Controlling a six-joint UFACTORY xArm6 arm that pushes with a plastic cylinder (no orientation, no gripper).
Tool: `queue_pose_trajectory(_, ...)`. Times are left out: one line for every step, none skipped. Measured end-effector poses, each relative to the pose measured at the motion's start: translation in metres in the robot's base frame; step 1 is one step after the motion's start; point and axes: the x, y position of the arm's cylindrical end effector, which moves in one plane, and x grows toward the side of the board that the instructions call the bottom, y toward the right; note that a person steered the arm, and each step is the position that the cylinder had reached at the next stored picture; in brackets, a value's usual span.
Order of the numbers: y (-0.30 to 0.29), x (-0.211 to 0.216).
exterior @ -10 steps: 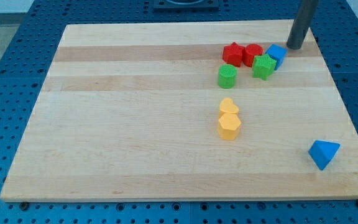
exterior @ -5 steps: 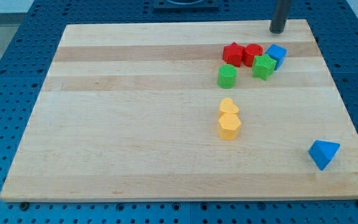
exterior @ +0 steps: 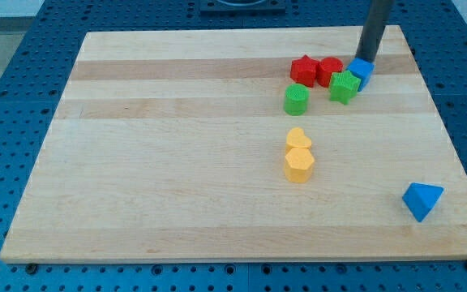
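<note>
My tip (exterior: 368,60) stands at the upper right of the wooden board (exterior: 177,162), right at the top edge of a blue block (exterior: 361,72); it looks in contact with it. Left of that block sit a green star-like block (exterior: 344,87) and two red blocks (exterior: 303,70) (exterior: 328,71), all packed close together. A green cylinder (exterior: 296,100) stands a little lower left of the cluster.
Two yellow blocks, a heart shape (exterior: 298,138) above a hexagon (exterior: 298,165), touch near the board's middle. A blue triangular block (exterior: 422,200) lies alone at the lower right, near the board's edge.
The tip swung from right of the blue block up to the board's top edge, then came back down onto the blue block's top side. The blocks have barely moved.
</note>
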Motion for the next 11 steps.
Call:
queue_pose_trajectory(0.0,0.011)
queue_pose_trajectory(-0.009,0.002)
queue_pose_trajectory(-0.024,0.006)
queue_pose_trajectory(-0.04,0.025)
queue_pose_trajectory(-0.04,0.059)
queue_pose_trajectory(-0.04,0.108)
queue_pose_trajectory(-0.04,0.15)
queue_pose_trajectory(-0.04,0.162)
queue_pose_trajectory(-0.04,0.144)
queue_pose_trajectory(-0.022,0.113)
queue_pose_trajectory(-0.006,0.115)
